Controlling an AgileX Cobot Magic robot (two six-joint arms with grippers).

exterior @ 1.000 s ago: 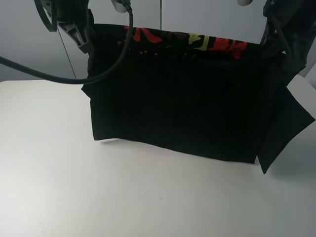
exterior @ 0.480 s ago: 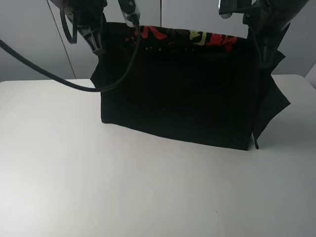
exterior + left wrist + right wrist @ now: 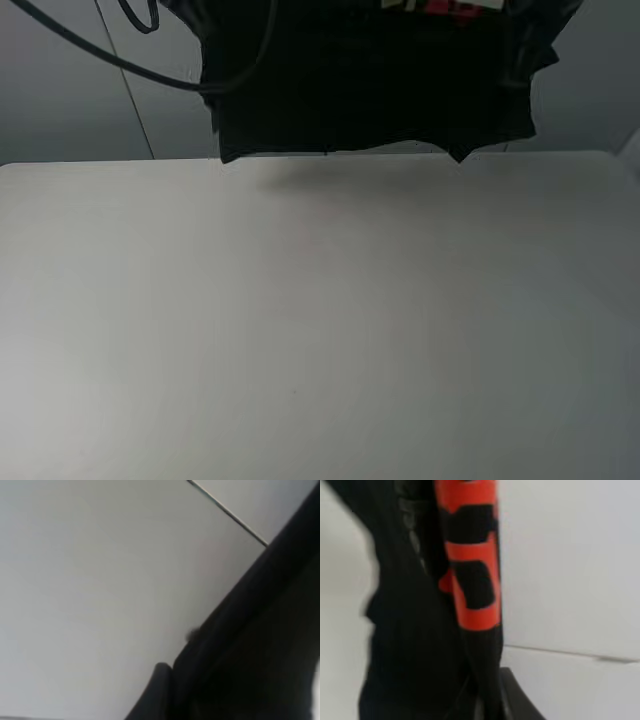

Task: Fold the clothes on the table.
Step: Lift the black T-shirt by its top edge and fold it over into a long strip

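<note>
Red-orange print (image 3: 472, 585) on black T-shirt (image 3: 370, 90): strokes blurred, cut off, not readable.

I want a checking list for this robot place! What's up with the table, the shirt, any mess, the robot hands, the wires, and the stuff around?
Surface: white table, with a shadow near its far edge.
Job's things: black shirt hangs in the air over the far edge, apparently off the table; coloured print at its top.
Clutter: nothing seen.
Grippers: left gripper and right gripper shut on the shirt, the right one partly showing at the top edge of the head view.
Cables: one black cable sags across the upper left.
Surroundings: grey wall panels behind.
</note>
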